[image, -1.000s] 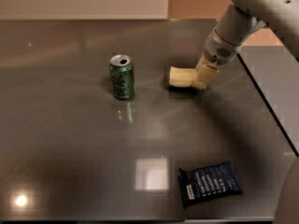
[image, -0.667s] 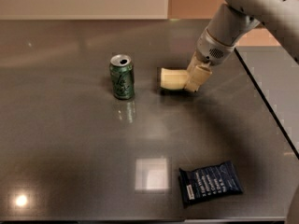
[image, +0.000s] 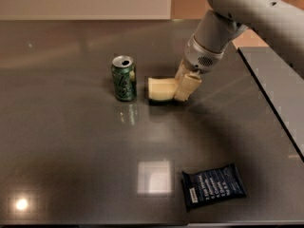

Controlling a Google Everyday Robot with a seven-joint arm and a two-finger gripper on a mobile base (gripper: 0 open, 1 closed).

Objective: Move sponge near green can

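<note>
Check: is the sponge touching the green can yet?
No, bare table shows between the sponge and the green can; the gripper grips the sponge's end away from the can.

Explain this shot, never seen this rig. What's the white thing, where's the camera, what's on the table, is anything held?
The white thing is a robot arm reaching in from the upper right. There is one camera, looking down on a dark table; where it is mounted isn't known. At the arm's tip is a two-finger gripper, closed on the right end of a pale yellow sponge. Just left of the sponge, with a small gap between them, a green can stands upright. A dark blue wrapper lies flat near the front edge, away from both.
</note>
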